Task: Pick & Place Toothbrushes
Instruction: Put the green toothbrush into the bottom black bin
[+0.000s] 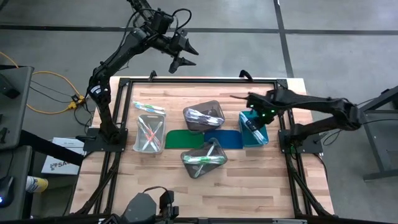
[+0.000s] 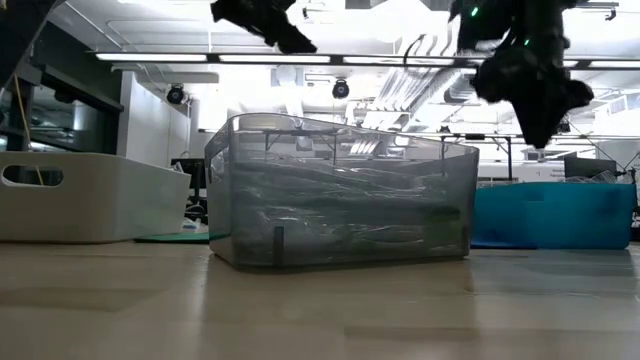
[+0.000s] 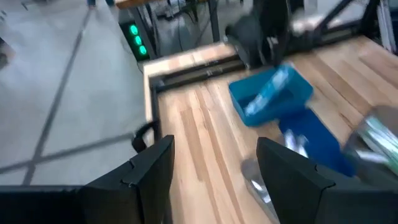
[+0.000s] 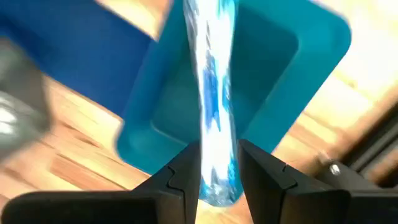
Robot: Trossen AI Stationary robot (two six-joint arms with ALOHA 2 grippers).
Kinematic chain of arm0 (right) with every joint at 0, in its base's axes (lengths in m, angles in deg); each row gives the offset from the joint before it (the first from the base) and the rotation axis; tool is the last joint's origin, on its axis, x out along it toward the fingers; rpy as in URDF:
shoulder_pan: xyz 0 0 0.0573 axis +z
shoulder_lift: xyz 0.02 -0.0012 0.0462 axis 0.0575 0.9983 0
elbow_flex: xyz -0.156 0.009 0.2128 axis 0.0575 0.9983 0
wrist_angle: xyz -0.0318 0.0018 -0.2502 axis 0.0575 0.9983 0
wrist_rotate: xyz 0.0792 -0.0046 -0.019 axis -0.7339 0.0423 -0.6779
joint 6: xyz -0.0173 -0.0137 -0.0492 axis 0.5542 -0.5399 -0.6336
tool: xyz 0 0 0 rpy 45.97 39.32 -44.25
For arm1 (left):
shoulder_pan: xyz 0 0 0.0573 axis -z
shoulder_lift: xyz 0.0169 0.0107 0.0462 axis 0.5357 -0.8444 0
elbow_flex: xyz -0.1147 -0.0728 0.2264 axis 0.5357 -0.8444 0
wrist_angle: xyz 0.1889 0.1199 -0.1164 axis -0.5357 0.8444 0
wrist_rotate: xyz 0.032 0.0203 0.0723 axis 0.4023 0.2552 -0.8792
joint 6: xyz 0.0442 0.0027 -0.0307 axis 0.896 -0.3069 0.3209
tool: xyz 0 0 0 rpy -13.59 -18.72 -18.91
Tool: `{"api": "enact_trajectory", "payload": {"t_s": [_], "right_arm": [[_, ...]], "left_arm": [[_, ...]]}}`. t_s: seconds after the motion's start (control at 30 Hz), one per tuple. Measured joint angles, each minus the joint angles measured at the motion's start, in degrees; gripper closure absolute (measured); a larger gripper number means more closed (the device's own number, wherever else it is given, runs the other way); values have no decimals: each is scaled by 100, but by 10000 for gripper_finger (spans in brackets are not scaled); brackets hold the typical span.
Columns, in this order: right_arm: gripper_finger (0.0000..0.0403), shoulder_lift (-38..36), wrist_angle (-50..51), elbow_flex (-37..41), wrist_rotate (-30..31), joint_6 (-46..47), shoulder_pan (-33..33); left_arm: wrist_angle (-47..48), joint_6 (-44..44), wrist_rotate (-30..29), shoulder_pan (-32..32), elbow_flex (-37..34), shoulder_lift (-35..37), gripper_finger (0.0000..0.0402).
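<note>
A blue-and-clear toothbrush [image 4: 214, 93] lies slanted in the teal bin [image 4: 292, 68], one end up by the bin's rim. It also shows as a pale stripe in the teal bin [image 1: 262, 138] at the table's right in the high view. My right gripper [image 4: 219, 162] hangs above this bin, pointing down. Its fingers stand a little apart, and the toothbrush shows through the gap below them. In the low view the right gripper [image 2: 535, 100] is clear above the bin's rim with nothing at its tip. My left gripper [image 1: 181, 55] is raised beyond the table's far edge, open and empty [image 3: 214, 168].
Two grey bins [image 1: 204, 116] [image 1: 204, 158] and a pale bin [image 1: 149, 132] hold more toothbrushes. One toothbrush [image 1: 149, 107] lies loose on the table by the pale bin. A green mat [image 1: 183, 139] and a blue mat [image 1: 225, 138] lie flat between the bins.
</note>
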Motion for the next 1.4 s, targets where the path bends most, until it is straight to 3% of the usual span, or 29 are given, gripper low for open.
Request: {"api": "enact_trajectory", "payload": {"t_s": [0.13, 0.43, 0.57, 0.7, 0.87, 1.17, 1.4], "right_arm": [[306, -662, -348, -2, 284, 68, 84], [306, -1312, -2179, -2, 886, -565, 636], [306, -1270, -2821, -4, 1201, -1034, 970], [306, -1234, -2975, -4, 1411, -1153, 1265], [306, -1232, -2972, -4, 1423, -1177, 1500], [306, -1232, -2979, -4, 1422, -1168, 1709], [306, -1232, -3004, -4, 1423, -1120, 1688]], "left_arm": [[965, 368, -322, 2, 0, 178, 181], [3821, 845, -2074, 17, -130, 686, 181], [3748, 351, -2471, 2, -824, 1185, 181], [3578, -52, -3259, 4, -1778, 1648, 181], [2776, -844, -3409, 2, -3211, 2098, 181], [1779, -1093, -4357, -63, -4968, 2046, 181], [1302, -1497, -4230, -799, -5626, 1807, 181]]}}
